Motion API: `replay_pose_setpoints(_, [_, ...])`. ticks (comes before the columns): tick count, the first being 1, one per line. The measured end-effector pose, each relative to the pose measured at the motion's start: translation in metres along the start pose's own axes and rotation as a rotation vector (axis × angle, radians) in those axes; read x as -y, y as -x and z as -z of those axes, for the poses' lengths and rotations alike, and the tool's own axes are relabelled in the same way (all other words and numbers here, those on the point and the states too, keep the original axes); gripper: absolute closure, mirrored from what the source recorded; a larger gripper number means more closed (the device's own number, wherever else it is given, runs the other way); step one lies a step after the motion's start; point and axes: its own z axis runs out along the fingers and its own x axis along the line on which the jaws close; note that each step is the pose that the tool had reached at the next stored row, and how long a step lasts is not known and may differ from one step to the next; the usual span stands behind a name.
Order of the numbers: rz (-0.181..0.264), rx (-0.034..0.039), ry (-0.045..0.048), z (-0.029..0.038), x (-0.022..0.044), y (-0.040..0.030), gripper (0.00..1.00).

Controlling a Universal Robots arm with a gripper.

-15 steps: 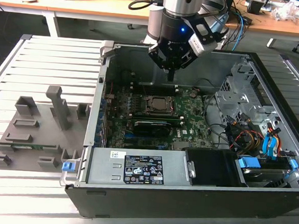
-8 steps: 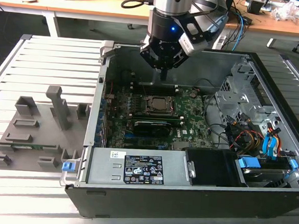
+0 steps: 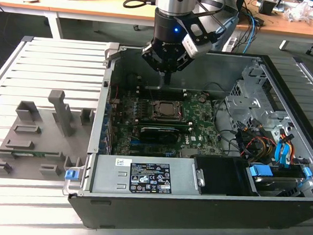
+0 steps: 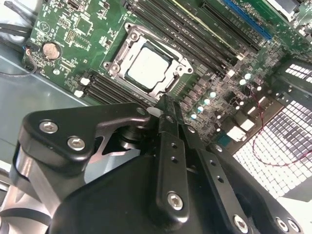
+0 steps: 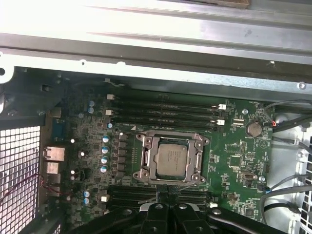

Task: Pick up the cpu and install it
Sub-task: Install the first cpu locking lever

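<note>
The cpu lies flat in the socket near the middle of the green motherboard, its pale metal top facing up and its edges parallel to the socket's metal frame. It is close to square, so no long axis can be made out; its sides run in line with the black memory slots that flank the socket on two sides. In the second wrist view the cpu sits inside the frame with nothing touching it.

The gripper hangs above the open computer case, over the motherboard's far edge in the exterior view, well clear of the cpu. Its fingers are pressed together with nothing between them; the first wrist view shows the fingertips meeting in a narrow point just beside the socket's near edge.

A round coin battery sits on the board off to one side of the socket. In the exterior view, a grey plastic holder tray rests on the slatted bench towards that view's left, outside the case, and the power supply lies along the case's near edge.
</note>
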Motion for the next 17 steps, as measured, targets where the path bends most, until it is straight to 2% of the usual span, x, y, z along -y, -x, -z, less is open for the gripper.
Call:
replay_pose_setpoints(12, [0.000,-0.0002,-0.0002,-0.0007,-0.0007,-0.0098,0.89])
replay_pose_setpoints(17, [0.000,0.0000,0.0000,-0.0070,-0.0013,-0.0144,0.89])
